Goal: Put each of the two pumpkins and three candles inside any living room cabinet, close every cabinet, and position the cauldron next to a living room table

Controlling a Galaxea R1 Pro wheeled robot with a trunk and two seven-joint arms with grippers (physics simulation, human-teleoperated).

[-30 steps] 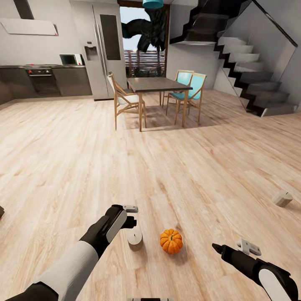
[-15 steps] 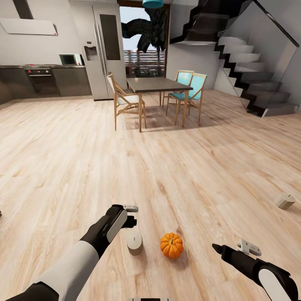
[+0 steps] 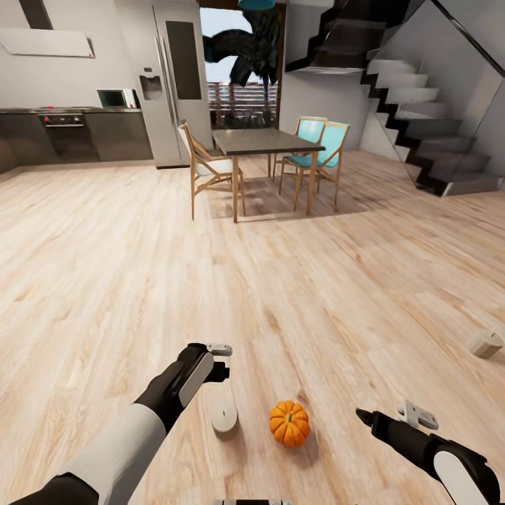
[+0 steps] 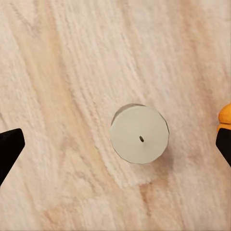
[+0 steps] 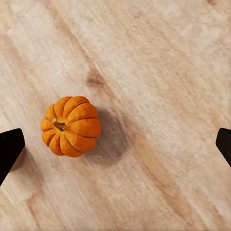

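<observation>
We look down over both arms at a light wooden floor [image 3: 315,294]. Close in front of us a small orange pumpkin [image 3: 289,423] sits on the floor, and just beside it, on our left side, stands a stubby beige candle [image 3: 225,418], upright with its flat top up. The two do not touch. A second candle [image 3: 485,344] stands upright well apart from them, far on our right.

Our left gripper [image 3: 219,361] hangs above the first candle. In the left wrist view we see the candle [image 4: 140,134] from the top, between the two dark fingertips [image 4: 8,150], which stand wide apart at the edges and touch nothing; a bit of orange shows beside one of them. Our right gripper [image 3: 382,419] hangs well above the pumpkin, not touching it. In the right wrist view the pumpkin [image 5: 70,126] lies nearer to one fingertip [image 5: 8,149] than to the other, and these fingers are also spread wide and hold nothing.

Further away stand a dark-topped dining table [image 3: 263,142] with wooden chairs [image 3: 203,166], a steel fridge [image 3: 175,77], the grey kitchen counter [image 3: 77,130], and a staircase [image 3: 421,119] on the right.
</observation>
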